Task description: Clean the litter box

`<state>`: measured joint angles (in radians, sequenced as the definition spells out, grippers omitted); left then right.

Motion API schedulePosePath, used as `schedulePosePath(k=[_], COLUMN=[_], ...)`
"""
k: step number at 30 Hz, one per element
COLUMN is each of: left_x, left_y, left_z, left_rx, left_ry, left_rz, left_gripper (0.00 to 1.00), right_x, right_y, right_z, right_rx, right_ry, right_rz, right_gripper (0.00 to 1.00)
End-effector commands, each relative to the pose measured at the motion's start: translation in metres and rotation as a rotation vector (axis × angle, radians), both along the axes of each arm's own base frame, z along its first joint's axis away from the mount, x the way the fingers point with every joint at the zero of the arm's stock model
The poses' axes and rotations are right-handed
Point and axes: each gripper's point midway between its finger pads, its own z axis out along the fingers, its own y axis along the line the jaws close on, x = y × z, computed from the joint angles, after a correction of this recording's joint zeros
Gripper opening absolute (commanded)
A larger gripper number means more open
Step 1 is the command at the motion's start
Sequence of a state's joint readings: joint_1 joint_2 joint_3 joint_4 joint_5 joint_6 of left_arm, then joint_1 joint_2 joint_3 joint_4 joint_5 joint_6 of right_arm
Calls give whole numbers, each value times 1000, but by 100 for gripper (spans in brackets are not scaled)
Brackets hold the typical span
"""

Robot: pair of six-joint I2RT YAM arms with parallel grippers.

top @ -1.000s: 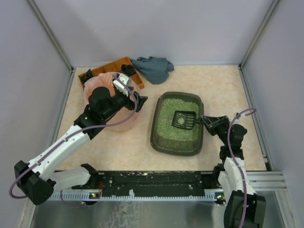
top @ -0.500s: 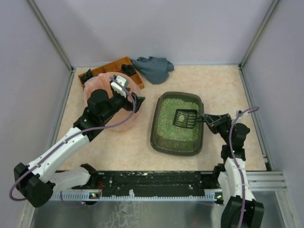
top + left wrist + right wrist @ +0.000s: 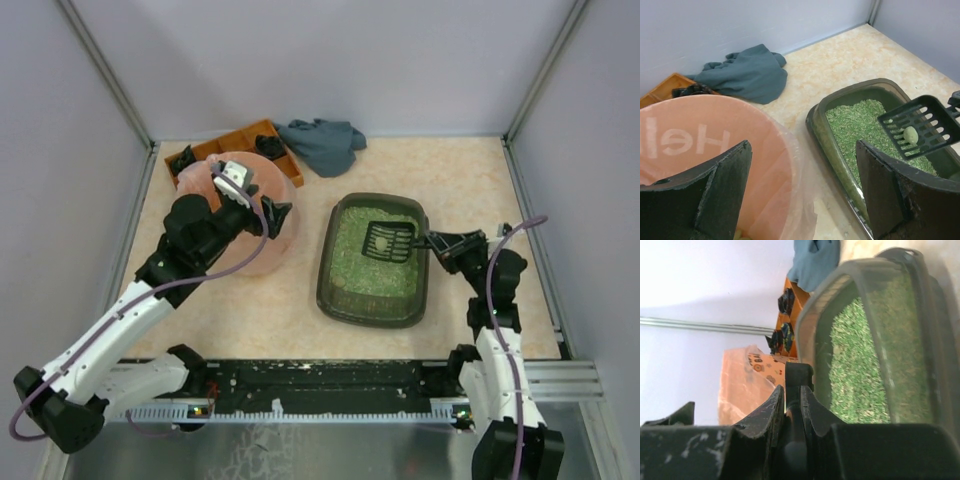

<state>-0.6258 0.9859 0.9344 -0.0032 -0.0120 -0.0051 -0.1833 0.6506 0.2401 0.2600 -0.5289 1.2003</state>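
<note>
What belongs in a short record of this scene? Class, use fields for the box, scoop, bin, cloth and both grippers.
Litter box: holds green granules
Scoop: over the box, one pale lump on it
Bin: pink-bagged, left of the box
Cloth: grey, by the back wall
Left gripper: open, over the bin
Right gripper: shut on the scoop's handle
</note>
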Motion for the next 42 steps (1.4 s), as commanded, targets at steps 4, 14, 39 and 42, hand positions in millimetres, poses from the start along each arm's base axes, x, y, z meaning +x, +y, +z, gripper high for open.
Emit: schedulePosePath(k=[4, 14, 39, 42], left_x=[-27, -60, -83, -83], left_y=[49, 86, 114, 114], left_z=[45, 60, 61, 59], left_rx=[-84, -128, -155, -156], left_ry=[-2, 9, 26, 33], left_rz=[153, 228, 291, 291], left_gripper=[90, 90, 90, 90], right_x=[17, 56, 101, 92], right_y=[-1, 71, 333, 340], right_z=[94, 180, 269, 276], right_rx=[9, -9, -822, -874], right_ry=[-91, -183, -850, -905], right_rz=[-88, 2, 458, 462], right_gripper=[0, 0, 0, 0])
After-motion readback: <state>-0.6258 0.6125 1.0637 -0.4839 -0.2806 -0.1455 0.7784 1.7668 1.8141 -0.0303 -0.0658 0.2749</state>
